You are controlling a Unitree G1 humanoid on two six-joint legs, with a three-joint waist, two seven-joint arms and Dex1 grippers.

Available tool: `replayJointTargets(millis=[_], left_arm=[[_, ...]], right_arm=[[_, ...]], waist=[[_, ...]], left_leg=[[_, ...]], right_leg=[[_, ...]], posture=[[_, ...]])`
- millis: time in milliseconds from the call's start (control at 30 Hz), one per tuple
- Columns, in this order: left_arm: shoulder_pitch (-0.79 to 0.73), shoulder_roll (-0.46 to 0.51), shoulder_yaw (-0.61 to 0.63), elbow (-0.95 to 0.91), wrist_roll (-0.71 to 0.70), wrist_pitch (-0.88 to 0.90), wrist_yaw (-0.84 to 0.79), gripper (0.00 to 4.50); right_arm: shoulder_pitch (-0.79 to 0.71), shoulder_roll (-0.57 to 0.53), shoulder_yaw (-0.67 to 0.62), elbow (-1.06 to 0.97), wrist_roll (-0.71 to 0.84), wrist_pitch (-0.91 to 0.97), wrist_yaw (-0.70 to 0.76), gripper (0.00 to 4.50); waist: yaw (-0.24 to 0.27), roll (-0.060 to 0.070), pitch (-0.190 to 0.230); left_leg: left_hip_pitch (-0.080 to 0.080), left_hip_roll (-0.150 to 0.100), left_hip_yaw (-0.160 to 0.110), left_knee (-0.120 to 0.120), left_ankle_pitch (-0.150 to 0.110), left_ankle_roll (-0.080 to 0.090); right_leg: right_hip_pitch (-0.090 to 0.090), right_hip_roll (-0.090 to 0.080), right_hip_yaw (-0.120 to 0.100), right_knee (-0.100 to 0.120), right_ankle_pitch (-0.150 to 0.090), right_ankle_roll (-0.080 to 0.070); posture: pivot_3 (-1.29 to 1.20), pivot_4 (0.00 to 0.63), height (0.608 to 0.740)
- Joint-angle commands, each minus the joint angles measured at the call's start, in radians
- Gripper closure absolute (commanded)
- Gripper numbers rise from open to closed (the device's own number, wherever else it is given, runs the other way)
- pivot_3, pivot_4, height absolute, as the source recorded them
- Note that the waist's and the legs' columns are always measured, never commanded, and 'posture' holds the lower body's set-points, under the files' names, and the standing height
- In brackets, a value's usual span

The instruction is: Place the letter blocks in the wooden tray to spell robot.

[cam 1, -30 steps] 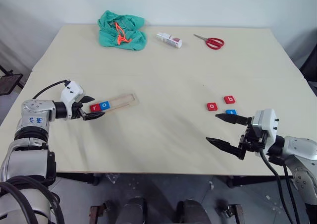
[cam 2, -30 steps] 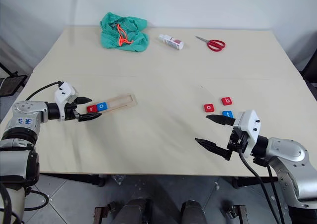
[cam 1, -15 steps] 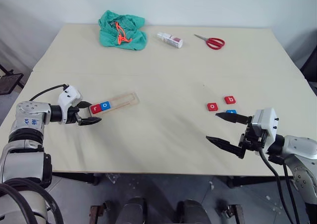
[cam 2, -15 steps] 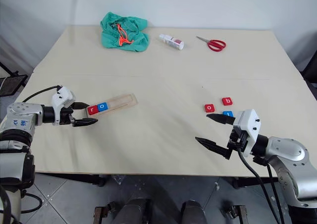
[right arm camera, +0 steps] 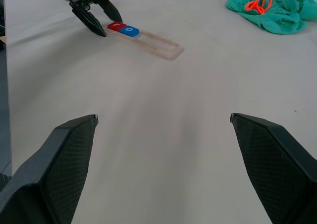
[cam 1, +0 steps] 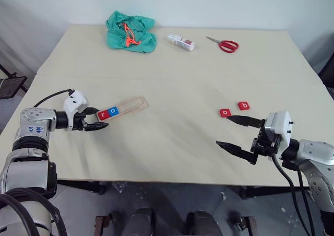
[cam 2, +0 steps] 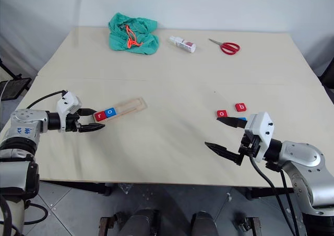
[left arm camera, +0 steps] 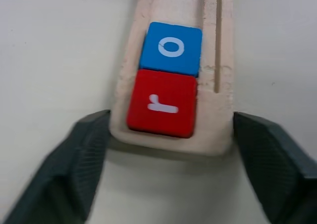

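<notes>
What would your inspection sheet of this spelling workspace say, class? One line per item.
Surface: pale table.
Job's things: wooden tray holds red r, blue o; red o and red b loose.
Clutter: green cloth, bottle, scissors.
Grippers: left gripper fingers straddle tray's end; right gripper open, empty.
Cables: black cable at left arm.
Surroundings: white wall.
</notes>
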Motion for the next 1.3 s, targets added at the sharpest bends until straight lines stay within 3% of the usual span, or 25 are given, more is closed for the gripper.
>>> replayJointTargets(millis=[33, 200, 333, 567, 800, 1300], left_arm=[[0.028, -0.018, 0.003, -0.002, 0.001, -0.011, -0.011, 1.08], [0.063, -0.042, 0.018, -0.09, -0.035, -0.045, -0.066, 1.08], [0.137, -0.088, 0.017, -0.279, -0.089, -0.018, -0.11, 1.08], [0.303, -0.187, -0.047, -0.754, -0.148, 0.215, -0.082, 1.08], [0.381, -0.26, -0.124, -1.045, -0.148, 0.4, -0.009, 1.08], [0.32, -0.374, -0.315, -1.156, -0.117, 0.5, 0.052, 1.08]], right_arm=[[-0.009, -0.001, -0.006, -0.003, 0.003, -0.017, -0.002, 0.0], [0.003, -0.006, -0.011, 0.002, 0.007, -0.016, 0.014, 0.0], [0.015, -0.028, -0.004, 0.039, 0.002, -0.033, 0.084, 0.0], [-0.014, -0.086, 0.038, 0.165, -0.056, -0.11, 0.218, 0.0], [-0.045, -0.105, 0.046, 0.231, -0.076, -0.141, 0.274, 0.0], [0.043, -0.166, -0.041, 0.284, -0.054, -0.202, 0.358, 0.0]], waist=[[0.001, 0.0, 0.0], [0.005, 0.0, 0.0], [0.016, 0.0, 0.0], [0.018, 0.0, 0.0], [0.02, 0.0, 0.0], [0.024, 0.0, 0.0]], left_leg=[[0.0, 0.0, 0.0, 0.0, 0.0, 0.0], [0.0, 0.0, 0.0, 0.001, 0.0, 0.0], [-0.001, -0.001, 0.0, 0.001, 0.0, 0.0], [-0.002, 0.0, 0.0, 0.002, 0.0, 0.001], [-0.003, 0.001, 0.0, 0.002, 0.0, 0.001], [-0.006, 0.0, 0.001, 0.004, 0.0, 0.001]], right_leg=[[0.0, 0.0, 0.0, 0.0, 0.0, 0.0], [0.0, 0.0, 0.0, 0.0, 0.0, 0.0], [0.0, 0.0, 0.0, 0.0, 0.0, 0.0], [0.0, 0.0, 0.002, -0.002, 0.0, 0.0], [0.001, 0.001, 0.001, -0.007, 0.0, 0.0], [0.003, 0.001, 0.0, -0.01, 0.0, 0.0]], posture=[[0.0, 0.15, 0.74], [0.0, 0.15, 0.74], [0.0, 0.15, 0.74], [0.0, 0.15, 0.74], [0.0, 0.15, 0.74], [0.0, 0.15, 0.74]])
